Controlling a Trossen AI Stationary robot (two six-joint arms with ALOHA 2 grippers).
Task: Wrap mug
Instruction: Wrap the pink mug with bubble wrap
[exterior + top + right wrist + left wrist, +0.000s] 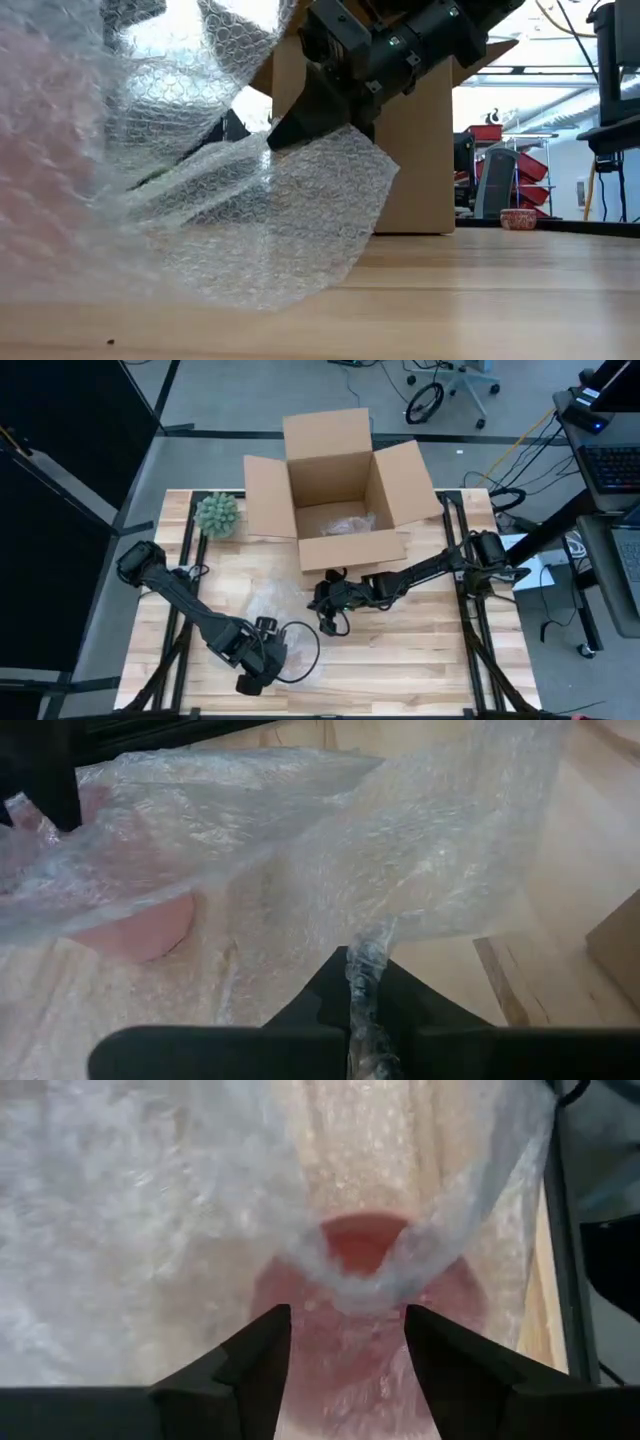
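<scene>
- On the table [420,650], towards its front left, the mug [365,1305] lies under a sheet of bubble wrap [270,605], seen partly as a pinkish shape through the plastic and partly bare past its edge
- The left tool [345,1345] hovers just over the mug with its fingers spread on either side, gripping nothing; if it closes from here it may catch only loose film and miss the mug, or press the film so that the mug rolls
- The right tool [365,985] is pressed together on a gathered edge of the bubble wrap, lifting that side clear of the table; the pinch holds a thin twisted strand, so a sharp pull could let it slip out or tear
- In the low view the raised sheet [290,210] sags steeply from the right tool, so a fold drawn across too quickly could drag the whole sheet and shift the mug out from under it
- The two arms work near each other in the high view, left tool [252,678] and right tool [328,612], so a crossing fold risks contact between them
- The cardboard box [340,490] stands just behind the right tool, and a wide swing backwards could knock its front flap
- How far the wrap already goes round the mug cannot be told
</scene>
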